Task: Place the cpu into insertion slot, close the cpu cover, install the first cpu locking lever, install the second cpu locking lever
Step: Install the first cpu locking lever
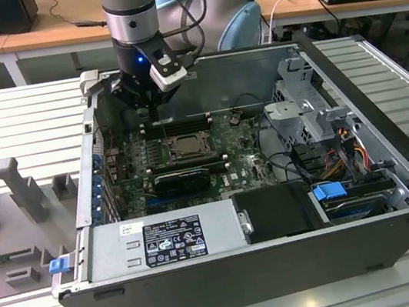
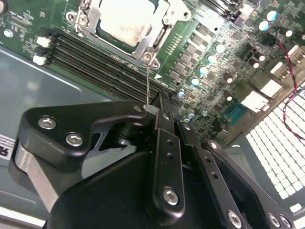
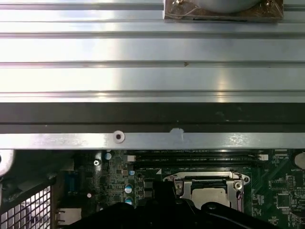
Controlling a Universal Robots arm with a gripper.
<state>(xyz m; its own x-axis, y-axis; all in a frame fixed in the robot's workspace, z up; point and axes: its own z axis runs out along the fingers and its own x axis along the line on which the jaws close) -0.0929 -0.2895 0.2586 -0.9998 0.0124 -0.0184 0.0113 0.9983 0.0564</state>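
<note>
Gripper (image 1: pixel 149 109) hovering inside open PC case (image 1: pixel 398 193), over far edge of motherboard (image 1: pixel 250 168), just beyond the socket. In second wrist view, fingers (image 2: pixel 164 143) pinched together on a thin metal locking lever (image 2: pixel 147 86) rising from socket corner. Cpu (image 2: pixel 125 20) seated in insertion slot (image 1: pixel 186 148), silver top showing through window of cpu cover (image 2: pixel 153 42), which lies flat over it. Black memory slots (image 2: pixel 95 57) running between socket and gripper. Power supply (image 1: pixel 164 239) at near side of case.
</note>
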